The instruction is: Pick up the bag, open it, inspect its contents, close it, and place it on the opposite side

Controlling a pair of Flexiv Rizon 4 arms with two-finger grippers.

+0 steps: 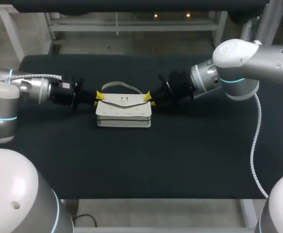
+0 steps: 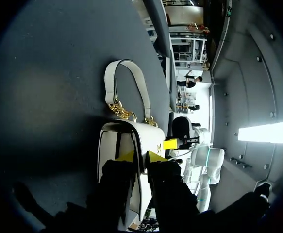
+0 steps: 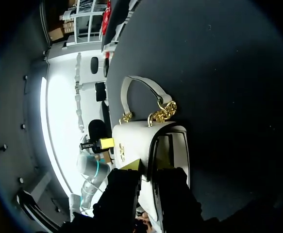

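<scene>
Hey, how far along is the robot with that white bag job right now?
Early, it seems. Done: the left gripper and right gripper each pinch an end of the white bag. In hand: the pick-up; I cannot tell whether the bag is clear of the table. Left: the flap looks closed and the bag sits mid-table, so opening, inspecting, closing and placing it aside likely remain.

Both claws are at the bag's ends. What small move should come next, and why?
Probably a short, level lift with both arms together. The left claw and right claw each look closed on one end of the white bag, which stands upright on the table with its flap shut; picking it up comes first.
</scene>
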